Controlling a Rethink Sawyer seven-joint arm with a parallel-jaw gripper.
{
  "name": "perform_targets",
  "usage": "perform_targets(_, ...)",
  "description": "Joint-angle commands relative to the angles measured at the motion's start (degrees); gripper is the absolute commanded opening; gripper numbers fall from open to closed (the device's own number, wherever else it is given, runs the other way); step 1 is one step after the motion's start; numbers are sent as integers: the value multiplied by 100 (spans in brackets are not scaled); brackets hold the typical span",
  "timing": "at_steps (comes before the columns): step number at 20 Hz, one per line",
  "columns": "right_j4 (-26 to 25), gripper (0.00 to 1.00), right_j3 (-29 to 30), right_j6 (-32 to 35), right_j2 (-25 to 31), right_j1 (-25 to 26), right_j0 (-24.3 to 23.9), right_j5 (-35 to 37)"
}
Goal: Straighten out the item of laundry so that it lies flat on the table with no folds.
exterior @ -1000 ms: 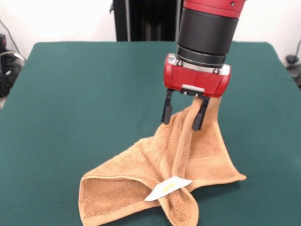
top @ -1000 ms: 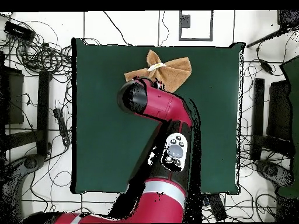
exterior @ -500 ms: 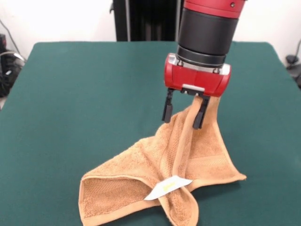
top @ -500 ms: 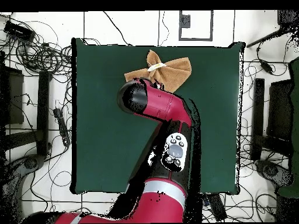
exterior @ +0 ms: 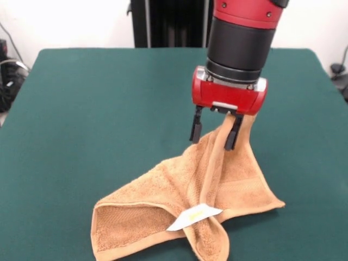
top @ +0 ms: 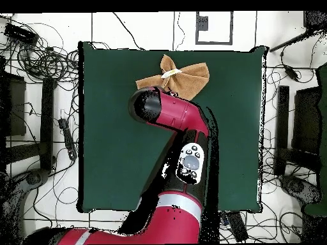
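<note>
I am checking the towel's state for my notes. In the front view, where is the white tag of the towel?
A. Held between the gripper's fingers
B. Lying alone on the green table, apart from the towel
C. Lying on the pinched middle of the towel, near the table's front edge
C: the white tag lies on the bunched waist of the towel, well below the gripper.

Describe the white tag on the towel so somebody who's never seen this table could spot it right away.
On the dark green table, an orange-tan towel lies bunched below the red gripper. Follow its raised central ridge down towards the near edge. There the tag lies flat across the pinched part, the only white patch on the cloth, with yellow print.
</note>
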Motion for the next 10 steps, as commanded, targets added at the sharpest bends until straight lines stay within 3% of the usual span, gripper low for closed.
perform_targets(1,27,100,-349,768,735,481,-63,588)
perform_targets(10,14,100,-617,702,1066,1002,-257,-165)
